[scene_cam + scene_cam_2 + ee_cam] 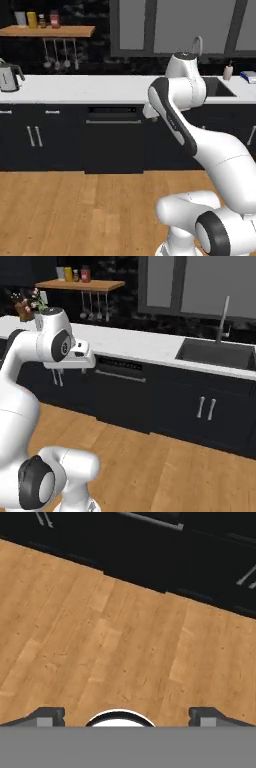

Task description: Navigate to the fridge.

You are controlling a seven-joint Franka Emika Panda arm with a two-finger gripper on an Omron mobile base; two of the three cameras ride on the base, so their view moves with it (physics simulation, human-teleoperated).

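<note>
Jaws spread wide, empty, above wood floor facing dark cabinets

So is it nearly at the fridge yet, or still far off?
Not there by the look of it. Ahead are a white counter, dark cabinets, a dishwasher and a sink, with no tall grey fridge among them. The gripper hangs open over bare wooden floor, holding nothing. The drive to the fridge seems left to do.

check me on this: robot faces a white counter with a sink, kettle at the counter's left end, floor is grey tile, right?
Not quite: the floor is light wood planks, as the hand view shows. The white counter, sink and kettle at its left end are right.
</note>
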